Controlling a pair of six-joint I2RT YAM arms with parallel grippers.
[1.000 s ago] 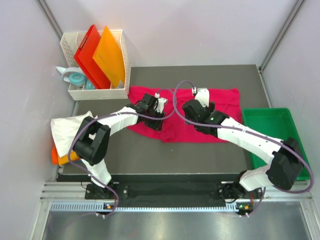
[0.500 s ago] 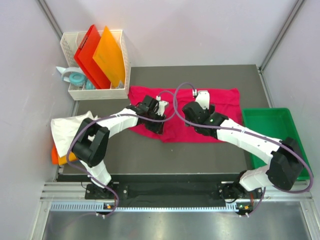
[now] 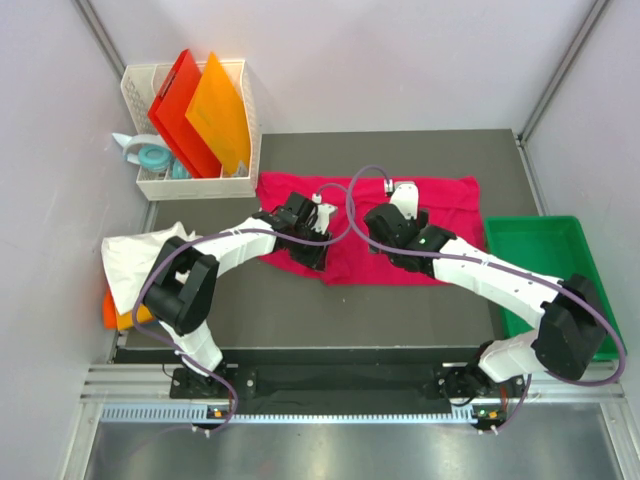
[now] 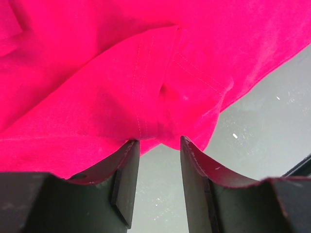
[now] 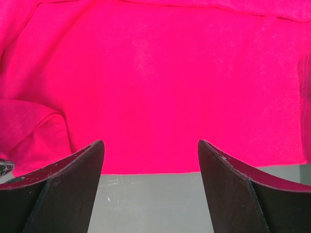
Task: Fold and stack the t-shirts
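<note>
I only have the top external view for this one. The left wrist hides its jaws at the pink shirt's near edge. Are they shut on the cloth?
Observer: No. The left wrist view shows the left jaws partly open, with bare table in the gap. The crimson-pink t-shirt's stitched edge lies right at the fingertips.
Operator: And the right jaws?
Observer: Wide open with nothing between them. The shirt's near hem runs straight across the gap.
Operator: Any wrinkle there?
Observer: A folded-over flap lies at the left of the right wrist view.
</note>
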